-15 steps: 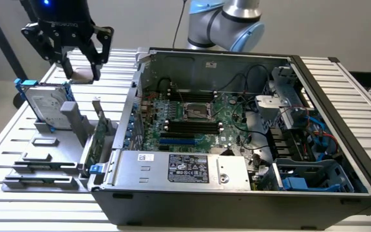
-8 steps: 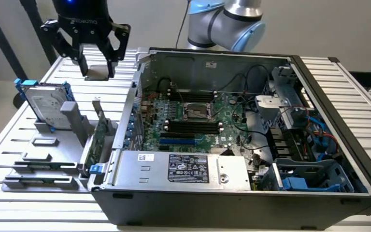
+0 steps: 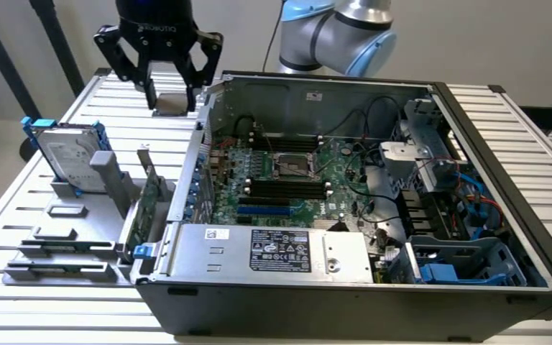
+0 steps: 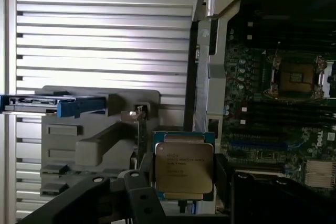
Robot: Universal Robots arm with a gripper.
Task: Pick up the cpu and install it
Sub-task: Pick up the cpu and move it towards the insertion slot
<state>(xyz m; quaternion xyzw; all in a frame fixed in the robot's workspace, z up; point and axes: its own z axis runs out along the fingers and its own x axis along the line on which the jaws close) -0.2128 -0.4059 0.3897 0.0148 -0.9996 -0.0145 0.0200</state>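
Gripper (image 3: 170, 106), pointing straight down, clamps the cpu (image 4: 184, 167) between its fingers, beside the case's (image 3: 256, 309) far corner at the exterior view's left.

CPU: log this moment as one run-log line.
gripper: jaws shut on cpu | place: over table, outside case | socket: empty

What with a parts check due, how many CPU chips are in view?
1. The cpu sits in the gripper, at the exterior view's left of the open computer case. The socket inside looks empty; another could lie hidden elsewhere.
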